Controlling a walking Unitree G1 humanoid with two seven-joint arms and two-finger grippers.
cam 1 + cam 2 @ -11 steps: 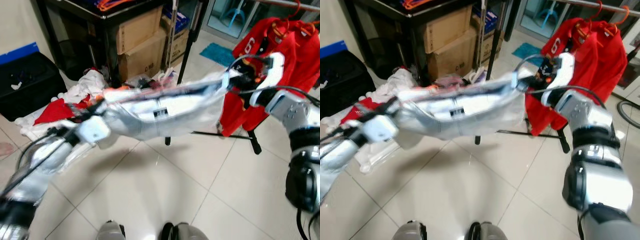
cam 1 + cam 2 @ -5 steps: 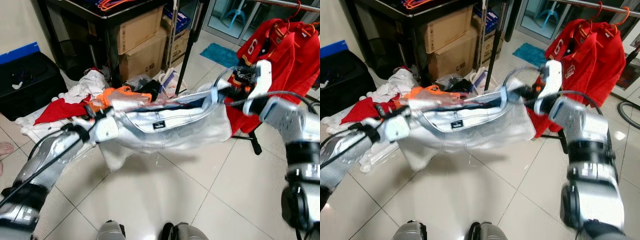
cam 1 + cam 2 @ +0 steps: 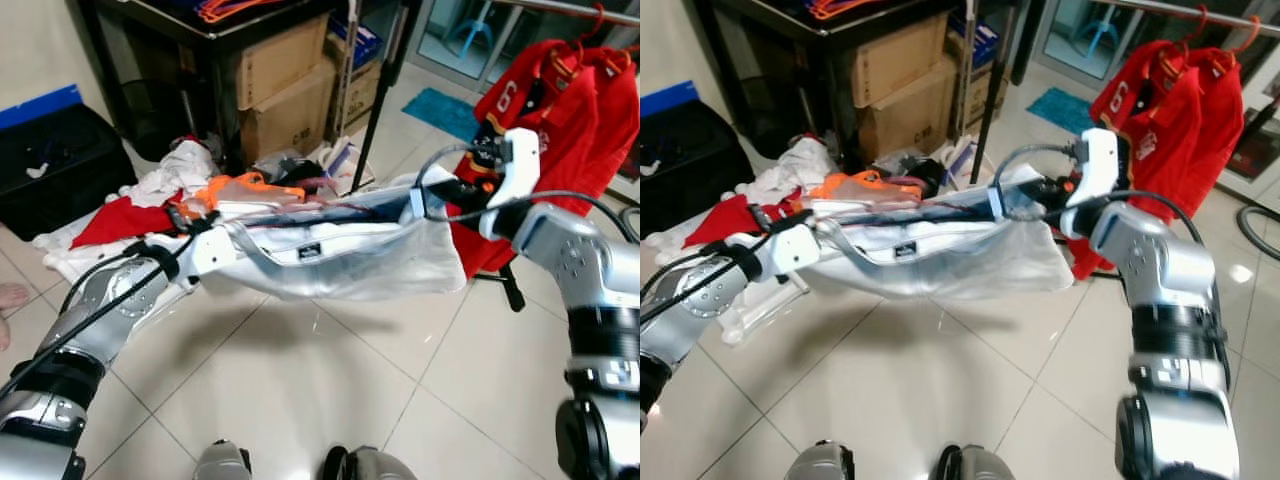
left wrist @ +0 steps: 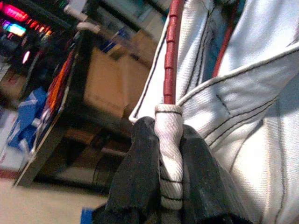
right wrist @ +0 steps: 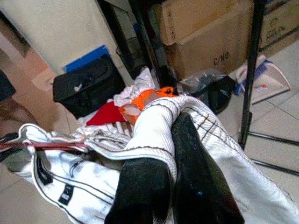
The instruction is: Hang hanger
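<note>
1. Left eye view, nearest zone: the robot's feet [image 3: 300, 467] stand on a pale tiled floor [image 3: 300, 390].
2. Left arm: the left gripper [image 4: 169, 154] is closed on a thick rolled hem of the white garment [image 3: 340, 255]. In the left wrist view, both black fingers [image 4: 140, 172] press against the hem on either side.
3. Hanger: a red hanger [image 4: 172, 51] runs up out of the gripped hem and lies inside the white garment. In the head views it shows as a thin red line along the upper edge of the cloth, between the two grippers.
4. Right arm: the right gripper [image 5: 163, 168] is closed on the opposite end of the white garment. The cloth bunches over and between its fingers [image 5: 196, 186].
5. Garment position: the white garment is stretched roughly level between the two grippers, above the floor, with its lower part sagging.
6. Middle zone: a heap of clothes [image 3: 150, 200], white, red and orange, lies on the floor beyond the garment. A black bag [image 3: 50, 165] sits near the wall on the robot's left.
7. Far zone: cardboard boxes [image 3: 280, 90] are stacked under a dark table [image 3: 200, 25]. A black stand pole [image 3: 380, 80] rises beside them.
8. Far right: red shirts [image 3: 570, 110] hang on hangers from a rail [image 3: 1180, 12], behind the right arm.
</note>
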